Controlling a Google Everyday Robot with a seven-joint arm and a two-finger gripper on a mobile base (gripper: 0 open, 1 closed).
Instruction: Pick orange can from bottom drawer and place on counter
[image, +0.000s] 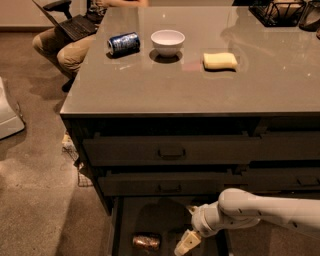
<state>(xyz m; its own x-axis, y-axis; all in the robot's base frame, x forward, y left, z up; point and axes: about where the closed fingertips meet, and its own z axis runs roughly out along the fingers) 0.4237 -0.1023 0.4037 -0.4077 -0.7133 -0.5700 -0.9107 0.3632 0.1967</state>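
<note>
Orange can (146, 242) near gripper (184, 245), bottom drawer (150, 216) cropped

White arm (265, 212) extends from the right; gripper (186, 243) tilts down-left, bottom centre.

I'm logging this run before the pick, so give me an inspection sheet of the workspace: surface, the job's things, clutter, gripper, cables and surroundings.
Surface: counter, glossy grey-brown, on a dark drawer cabinet.
Job's things: orange can lies on its side in the open bottom drawer; not yet on the counter.
Clutter: blue can on its side, white bowl and yellow sponge on the counter; wire rack at its far right.
Gripper: gripper above the bottom drawer, right of the orange can, apart from it.
Cables: nothing seen.
Surroundings: person with laptop at far left; white object on the brown floor.
</note>
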